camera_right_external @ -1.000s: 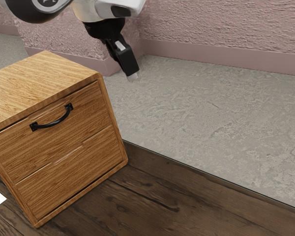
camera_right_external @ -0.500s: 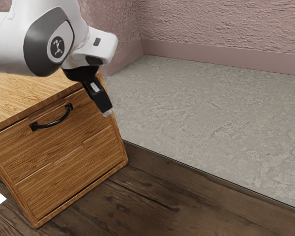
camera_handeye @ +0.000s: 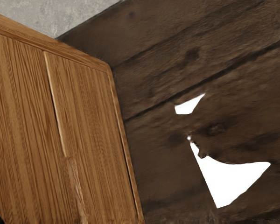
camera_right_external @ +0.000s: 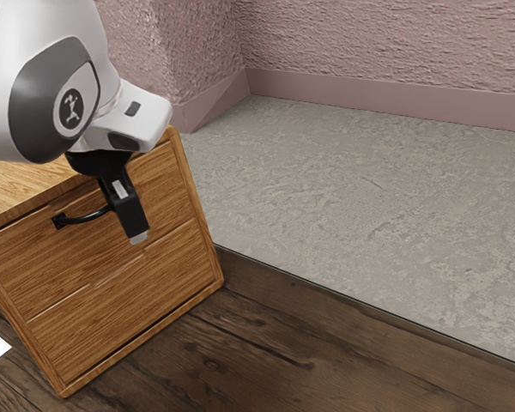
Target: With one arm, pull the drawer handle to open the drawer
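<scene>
Slanting handle (camera_right_external: 79, 215) across drawer front (camera_right_external: 34, 257)

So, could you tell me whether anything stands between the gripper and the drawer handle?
Nothing visible does. The gripper hangs just in front of the top drawer, over the end of the black handle toward the exterior view's right.

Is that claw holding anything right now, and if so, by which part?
Cannot tell. The claw sits in front of the top drawer, hiding one end of its black handle; whether it grips that handle is hidden.
</scene>
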